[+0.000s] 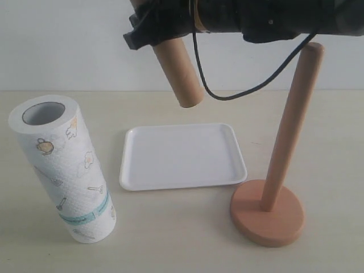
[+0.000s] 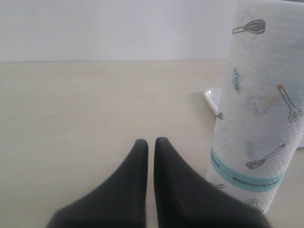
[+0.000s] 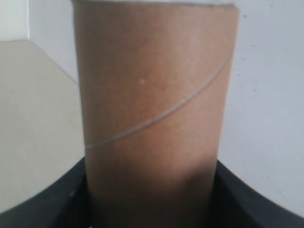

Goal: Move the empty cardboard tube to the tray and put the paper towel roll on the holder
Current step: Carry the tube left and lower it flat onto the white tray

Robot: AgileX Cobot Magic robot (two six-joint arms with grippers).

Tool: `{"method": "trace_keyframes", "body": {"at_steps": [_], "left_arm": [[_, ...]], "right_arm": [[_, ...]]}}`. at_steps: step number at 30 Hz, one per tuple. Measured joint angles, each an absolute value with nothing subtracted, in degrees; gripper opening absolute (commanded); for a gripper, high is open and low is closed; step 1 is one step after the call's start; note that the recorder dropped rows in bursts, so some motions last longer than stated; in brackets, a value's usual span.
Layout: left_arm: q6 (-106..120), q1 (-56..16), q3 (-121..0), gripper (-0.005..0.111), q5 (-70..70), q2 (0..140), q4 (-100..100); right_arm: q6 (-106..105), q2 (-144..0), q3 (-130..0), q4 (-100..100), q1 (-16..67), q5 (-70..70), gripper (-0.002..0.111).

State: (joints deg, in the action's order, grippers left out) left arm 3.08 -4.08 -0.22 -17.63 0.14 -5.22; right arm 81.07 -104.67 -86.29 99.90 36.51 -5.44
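Observation:
The empty cardboard tube [image 1: 179,74] hangs tilted in the air above the far edge of the white tray [image 1: 182,156], with my right gripper [image 1: 149,31] shut on its upper part. In the right wrist view the tube [image 3: 152,95] fills the space between the dark jaws of that gripper [image 3: 152,199]. The paper towel roll [image 1: 68,170] stands upright at the left of the table. The wooden holder [image 1: 284,148] stands at the right, its post bare. My left gripper [image 2: 151,142] is shut and empty, low over the table beside the roll [image 2: 261,104].
A black cable [image 1: 227,94] loops down from the right arm between the tube and the holder's post. A corner of the tray [image 2: 212,97] shows behind the roll in the left wrist view. A pale wall runs along the back of the table.

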Motion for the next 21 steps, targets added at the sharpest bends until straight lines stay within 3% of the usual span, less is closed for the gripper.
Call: {"method": "trace_keyframes", "body": {"at_steps": [11,18,21], "left_arm": [[3.08,-4.08,-0.22,0.005,-17.63,0.14,-5.22],[3.08,-4.08,-0.22,0.005,-17.63,0.14,-5.22],[3.08,-4.08,-0.22,0.005,-17.63,0.14,-5.22]], "right_arm": [[55.87,-105.60,-86.53,100.02,36.95,-8.57,0.000],[34.93,-107.15,-86.63,99.66,42.19,13.28,0.000],[18.01,-109.43,-86.98,88.23,45.11,19.24,0.000]]}}
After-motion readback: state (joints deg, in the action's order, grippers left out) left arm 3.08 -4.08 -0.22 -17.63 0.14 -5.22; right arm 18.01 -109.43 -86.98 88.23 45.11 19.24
